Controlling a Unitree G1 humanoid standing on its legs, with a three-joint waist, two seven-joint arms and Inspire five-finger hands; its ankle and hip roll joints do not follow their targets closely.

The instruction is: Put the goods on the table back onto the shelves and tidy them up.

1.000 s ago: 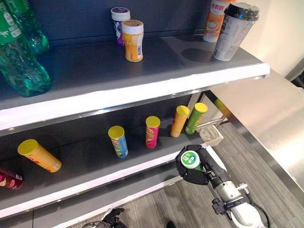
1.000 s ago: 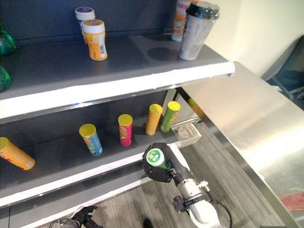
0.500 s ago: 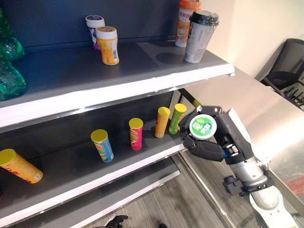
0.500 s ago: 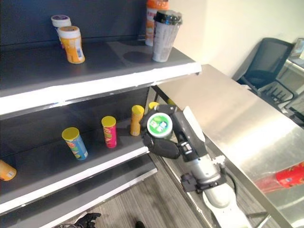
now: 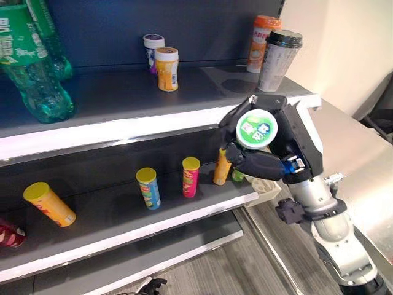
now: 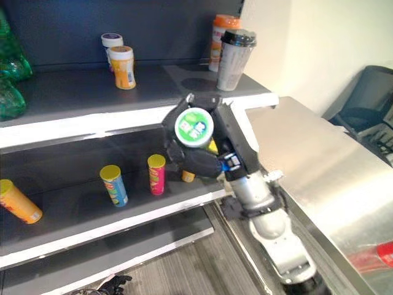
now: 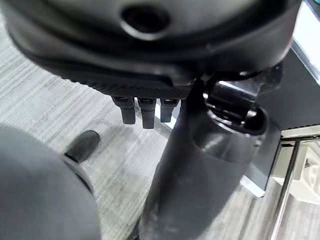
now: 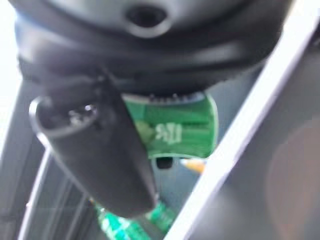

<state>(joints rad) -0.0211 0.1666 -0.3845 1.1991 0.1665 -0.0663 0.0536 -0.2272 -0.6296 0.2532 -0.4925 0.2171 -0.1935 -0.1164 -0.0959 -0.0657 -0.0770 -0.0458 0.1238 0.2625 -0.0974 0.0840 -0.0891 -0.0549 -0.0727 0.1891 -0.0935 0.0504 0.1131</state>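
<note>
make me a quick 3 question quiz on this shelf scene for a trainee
1. True or false: the right hand is shut on the green can with the white lid.
2. Which stands at the right end of the grey top shelf?
A. a tall cup with a black lid
B. a red kettle
C. a blue bowl
3. Fill in: the yellow-lidded tube at the left of the middle shelf and the blue tube both stand ____.

Key: 1 true; 2 A; 3 upright
</note>
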